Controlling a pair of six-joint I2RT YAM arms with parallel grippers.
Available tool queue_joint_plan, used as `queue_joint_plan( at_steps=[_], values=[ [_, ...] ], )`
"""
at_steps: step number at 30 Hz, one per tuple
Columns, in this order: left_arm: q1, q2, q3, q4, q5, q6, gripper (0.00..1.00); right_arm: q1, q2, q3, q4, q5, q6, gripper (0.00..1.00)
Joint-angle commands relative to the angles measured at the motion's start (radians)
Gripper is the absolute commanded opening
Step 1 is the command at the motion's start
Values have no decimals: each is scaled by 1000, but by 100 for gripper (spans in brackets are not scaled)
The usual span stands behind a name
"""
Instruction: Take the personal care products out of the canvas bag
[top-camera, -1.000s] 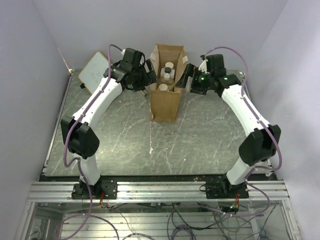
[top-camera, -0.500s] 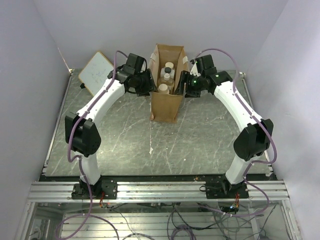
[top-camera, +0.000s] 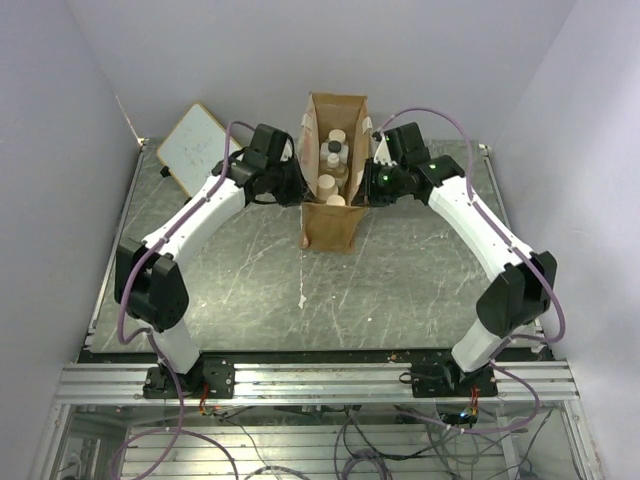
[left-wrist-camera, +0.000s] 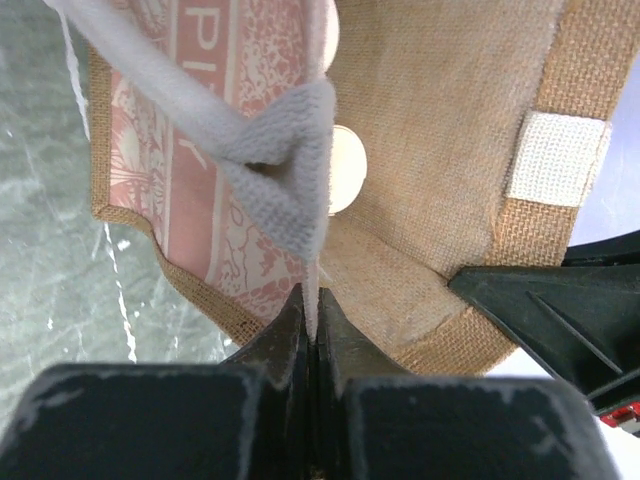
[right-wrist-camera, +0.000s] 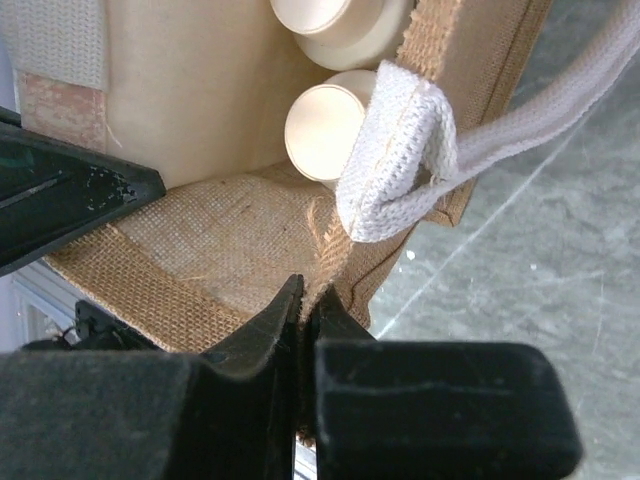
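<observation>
Tan weave fills both wrist views, so most of the canvas bag (top-camera: 330, 215) is cut off there; only the overhead view shows it whole. It stands upright on the table (top-camera: 240, 270) between the two arms, toward the far side; its long axis is vertical and its open mouth points up, the mouth's rectangle running near to far. The bottles (top-camera: 327, 185) stand inside it with their caps up; the bag walls hide part of their bodies, the round caps are mostly pale, one dark, and the exact count is hard to make out.

The left gripper (left-wrist-camera: 311, 305) is closed tight on the bag's left wall, a thin edge of fabric pinched between its fingers just below the folded left handle strap (left-wrist-camera: 285, 150); one bottle shows only as a cream disc behind that strap. The right gripper (right-wrist-camera: 303, 300) is clamped the same way on the opposite wall, frayed weave between its fingers, beside the right handle strap (right-wrist-camera: 400, 165); two pale caps sit just past it. From above, both sets of fingertips show at the bag's rim; each wrist view catches the other gripper only as a black wedge across the mouth. A whiteboard (top-camera: 193, 148) lies at the far left, well apart from the bag.
</observation>
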Motion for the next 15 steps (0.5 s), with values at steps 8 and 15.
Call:
queue_joint_plan(
  at_steps=[8, 15],
  values=[
    [-143, -290, -212, 17, 50, -155, 7, 98, -310, -208, -40, -121, 22, 0],
    [-203, -511, -451, 50, 18, -243, 7, 214, -510, -442, 45, -100, 139, 0]
  ],
)
